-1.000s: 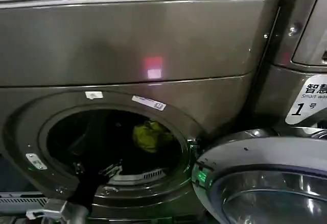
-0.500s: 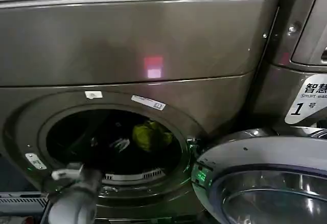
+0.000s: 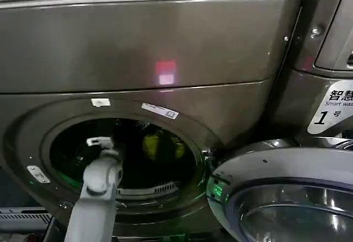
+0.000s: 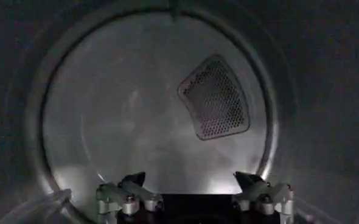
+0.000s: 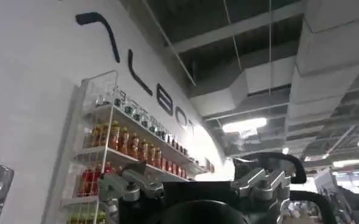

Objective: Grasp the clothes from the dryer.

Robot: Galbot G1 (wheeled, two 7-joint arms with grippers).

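Observation:
The dryer (image 3: 138, 49) is a bronze-grey front loader, and its round porthole (image 3: 124, 154) stands open. Inside the dark drum lies the lime yellow-green garment (image 3: 151, 145), crossed by a dark band. I cannot make out the navy garment in the dark. My left arm (image 3: 99, 192) reaches through the porthole, to the left of the lime garment. In the left wrist view my left gripper (image 4: 191, 181) is open and holds nothing, facing the drum's back wall (image 4: 125, 122) and its perforated vent (image 4: 216, 97). My right gripper (image 5: 190, 169) is open and empty, pointing up at a ceiling.
The dryer's round door (image 3: 287, 198) hangs open at the lower right, close to the porthole rim. A neighbouring panel carries a white label with a 1 (image 3: 332, 107). The right wrist view takes in a white wall with shelves of bottles (image 5: 115, 143).
My left arm has moved forward from the lower left and pushed its wrist into the porthole. A dark band now crosses the lime garment.

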